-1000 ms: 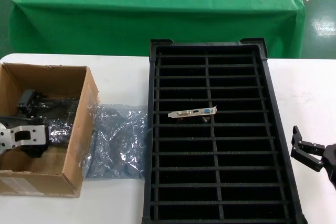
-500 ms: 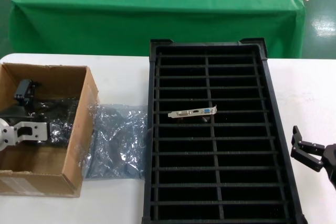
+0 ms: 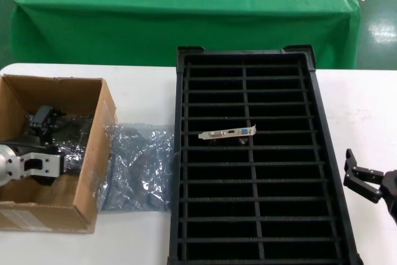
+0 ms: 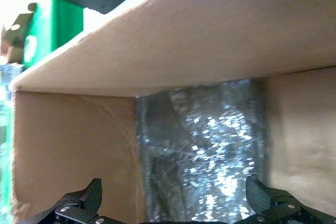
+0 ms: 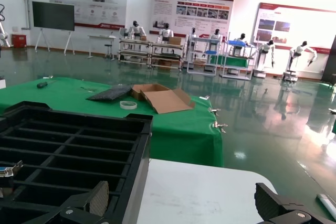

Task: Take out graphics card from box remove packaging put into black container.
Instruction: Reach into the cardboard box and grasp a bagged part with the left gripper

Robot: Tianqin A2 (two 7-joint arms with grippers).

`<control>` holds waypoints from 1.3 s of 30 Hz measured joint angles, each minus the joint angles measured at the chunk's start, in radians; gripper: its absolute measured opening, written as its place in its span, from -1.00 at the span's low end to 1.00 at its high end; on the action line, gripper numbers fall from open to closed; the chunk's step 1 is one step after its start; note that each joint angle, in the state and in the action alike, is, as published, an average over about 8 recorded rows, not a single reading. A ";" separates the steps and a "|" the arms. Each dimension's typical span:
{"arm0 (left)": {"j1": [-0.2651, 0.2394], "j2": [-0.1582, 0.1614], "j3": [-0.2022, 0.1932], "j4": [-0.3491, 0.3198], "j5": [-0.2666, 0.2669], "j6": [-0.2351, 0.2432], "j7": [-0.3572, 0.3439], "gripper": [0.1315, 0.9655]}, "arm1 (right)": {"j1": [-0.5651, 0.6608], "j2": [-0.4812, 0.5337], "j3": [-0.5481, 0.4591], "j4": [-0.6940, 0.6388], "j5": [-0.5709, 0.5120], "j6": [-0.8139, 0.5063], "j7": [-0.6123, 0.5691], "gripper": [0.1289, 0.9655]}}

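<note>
Spanning most of the white surface (image 3: 142, 85) in the head view, the black container (image 3: 263, 60) runs lengthwise away from the robot, a centre rib dividing it into two columns of narrow slots. One graphics card (image 3: 227, 133) sits in a slot about midway along; its silver bracket lies crosswise, long axis left to right, spanning the rib, with the blue port toward the right end. All other slots look bare.

Left of the container stands the brown cardboard box (image 3: 87, 178), open at the top. Inside it lies shiny grey-blue packaging (image 4: 202, 156), a bagged item resting on the box floor against the far wall in the left wrist view. A loose crumpled plastic bag (image 3: 139, 166) lies on the surface between box and container, touching both.

The left gripper (image 3: 42, 127) is down inside the box, jaws spread wide on either side of the bagged item, not gripping it. The right gripper (image 3: 358, 175) hangs at the container's right edge, jaws parted and holding nothing.
</note>
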 joint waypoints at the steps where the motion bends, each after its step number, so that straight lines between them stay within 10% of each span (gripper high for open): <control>1: -0.006 -0.003 0.010 0.005 0.010 0.014 -0.014 1.00 | 0.000 0.000 0.000 0.000 0.000 0.000 0.000 1.00; 13: -0.116 0.010 0.027 0.199 0.031 0.039 0.098 1.00 | 0.000 0.000 0.000 0.000 0.000 0.000 0.000 1.00; 39: -0.122 0.063 -0.214 0.287 -0.188 -0.126 0.506 1.00 | 0.000 0.000 0.000 0.000 0.000 0.000 0.000 1.00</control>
